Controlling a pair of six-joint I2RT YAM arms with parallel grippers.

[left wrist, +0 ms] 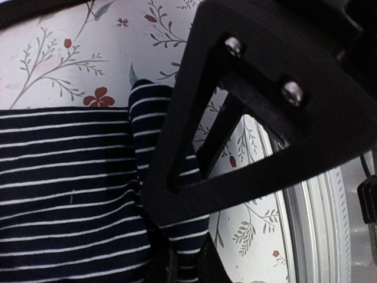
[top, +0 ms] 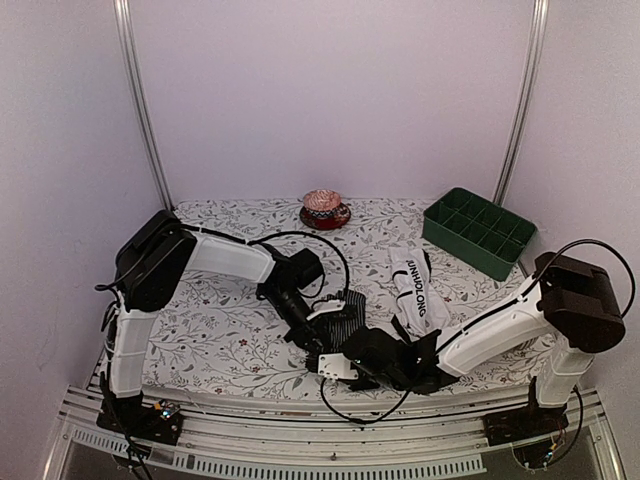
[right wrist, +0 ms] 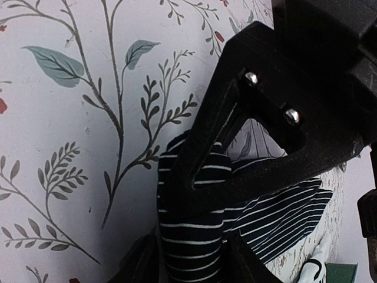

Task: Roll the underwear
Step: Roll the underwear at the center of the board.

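Left gripper is clamped on the black striped brief: a fold is pinched between its fingers, and the rest lies flat ahead and off to one side. Right gripper straddles a bunched fold of the same brief; can't tell if it's pinched tight. Confirm that grip, level both on one edge, then roll evenly without dragging. White brief lies beyond the right gripper, apart.
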